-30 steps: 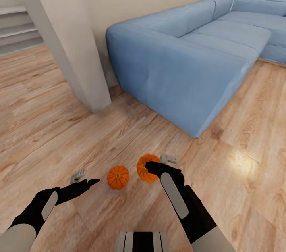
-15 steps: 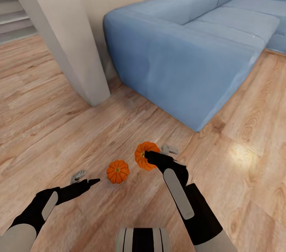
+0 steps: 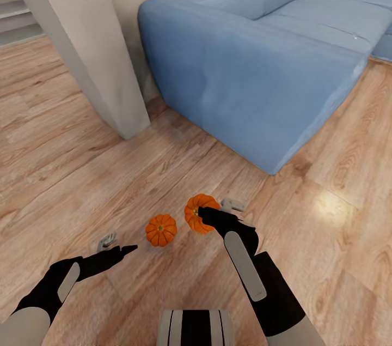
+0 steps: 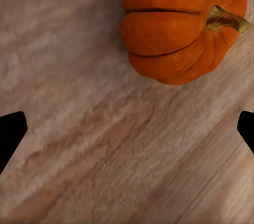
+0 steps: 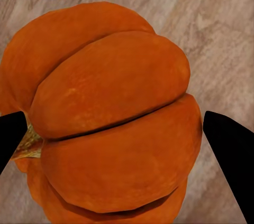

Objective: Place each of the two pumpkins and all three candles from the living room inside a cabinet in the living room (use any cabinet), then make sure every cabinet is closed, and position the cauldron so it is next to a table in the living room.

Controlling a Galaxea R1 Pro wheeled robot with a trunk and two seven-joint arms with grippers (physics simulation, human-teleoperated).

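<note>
Near the robot, 2 pumpkins are a little apart, the left one on the wooden floor and the right one held up in the right claw, in front of the near end of a blue sofa (image 3: 261,62) and to the right of a pale wall corner (image 3: 92,52). Left pumpkin (image 3: 161,230): sits free on the boards, stem up, just beyond and to the right of the left claw (image 3: 117,245). That claw hangs low with its fingers spread; in the left wrist view both dark tips stand wide at the frame edges and the pumpkin (image 4: 182,26) lies ahead of them, not yet between them. Right pumpkin (image 3: 198,214): the right claw (image 3: 218,214) reaches around it, 1 finger on either side. In the right wrist view the pumpkin (image 5: 111,118) bulges between the 2 dark tips, which sit beside its flanks and hold it. Judged step: a 2-handed pickup, each arm assigned its own pumpkin so both can travel to the cabinet together. Risk: ribbed, rounded skin may roll from a shallow pinch.
</note>
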